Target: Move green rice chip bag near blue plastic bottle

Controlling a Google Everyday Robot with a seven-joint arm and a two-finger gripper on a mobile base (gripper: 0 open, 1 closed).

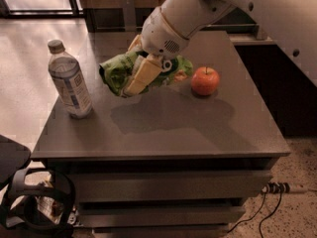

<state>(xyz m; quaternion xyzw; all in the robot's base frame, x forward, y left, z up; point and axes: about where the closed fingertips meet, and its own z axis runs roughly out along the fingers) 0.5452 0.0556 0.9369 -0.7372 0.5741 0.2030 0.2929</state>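
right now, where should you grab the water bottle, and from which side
Grip the blue plastic bottle across its labelled middle, sideways: it stands upright, tall and round. Come from the side where the gripper, shut on the green rice chip bag, hangs.

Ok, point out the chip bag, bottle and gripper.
green rice chip bag (115,72), camera view, left end.
blue plastic bottle (72,87), camera view, label.
gripper (130,78), camera view, between its fingertips, holding the bag above the table (237,128).
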